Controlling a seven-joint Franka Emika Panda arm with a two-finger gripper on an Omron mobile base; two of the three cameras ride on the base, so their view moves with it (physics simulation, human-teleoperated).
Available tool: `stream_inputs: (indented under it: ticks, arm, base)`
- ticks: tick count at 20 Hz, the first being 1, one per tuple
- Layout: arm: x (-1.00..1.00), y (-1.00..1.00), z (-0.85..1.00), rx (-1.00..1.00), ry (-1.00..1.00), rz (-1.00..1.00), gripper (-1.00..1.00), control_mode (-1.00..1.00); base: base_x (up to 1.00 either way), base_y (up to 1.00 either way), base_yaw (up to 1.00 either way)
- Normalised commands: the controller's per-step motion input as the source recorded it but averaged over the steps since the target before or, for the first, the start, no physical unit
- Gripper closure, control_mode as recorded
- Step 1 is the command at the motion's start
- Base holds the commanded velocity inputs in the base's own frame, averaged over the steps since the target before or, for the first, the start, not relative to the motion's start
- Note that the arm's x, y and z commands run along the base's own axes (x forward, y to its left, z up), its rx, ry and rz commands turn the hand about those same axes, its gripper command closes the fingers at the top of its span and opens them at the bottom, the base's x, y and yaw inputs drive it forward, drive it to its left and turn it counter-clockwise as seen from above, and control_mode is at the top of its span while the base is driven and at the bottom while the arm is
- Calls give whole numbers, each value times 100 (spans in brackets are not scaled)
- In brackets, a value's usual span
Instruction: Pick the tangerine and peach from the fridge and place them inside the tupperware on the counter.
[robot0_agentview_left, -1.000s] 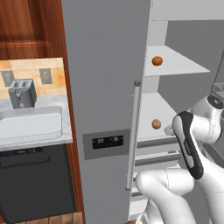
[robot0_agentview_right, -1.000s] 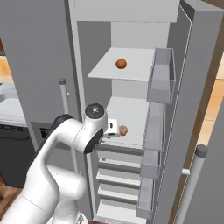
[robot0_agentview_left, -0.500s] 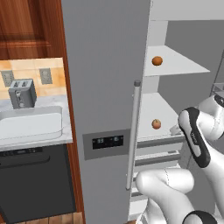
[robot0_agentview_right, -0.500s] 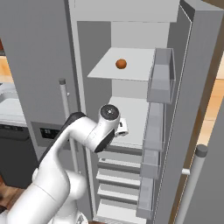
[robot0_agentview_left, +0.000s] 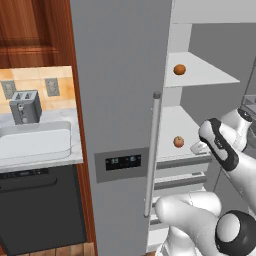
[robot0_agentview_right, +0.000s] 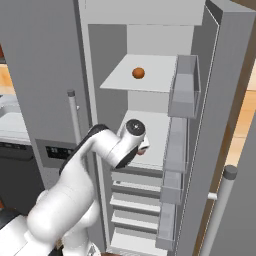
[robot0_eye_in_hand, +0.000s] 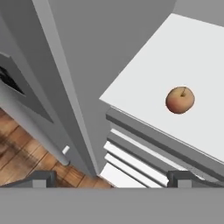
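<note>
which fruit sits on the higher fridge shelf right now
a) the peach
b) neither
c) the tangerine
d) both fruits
c: the evenly orange tangerine lies alone on the upper white shelf of the fridge, while the blushed peach rests one shelf lower, near the gripper.

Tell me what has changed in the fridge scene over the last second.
The arm has swung toward the open fridge, bringing the empty gripper closer to the peach on the middle shelf. Nothing was grasped. The tangerine, peach, tupperware and toaster stayed put.
</note>
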Motion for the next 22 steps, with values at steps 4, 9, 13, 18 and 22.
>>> stream_inputs:
  ticks: [4, 9, 13, 18, 22]
  arm:
    - [44, 0, -21, 0, 0, 14, -100, -100]
    - [43, -1, -20, 0, 0, 14, -100, -100]
    - [30, -7, -11, 0, 0, 15, -100, -100]
    - [17, -3, -1, -2, 0, 15, -100, -100]
    - [17, 0, 0, -7, -2, 18, -100, -100]
  base:
    - [0, 0, 0]
    - [0, 0, 0]
    - [0, 0, 0]
    - [0, 0, 0]
    - [0, 0, 0]
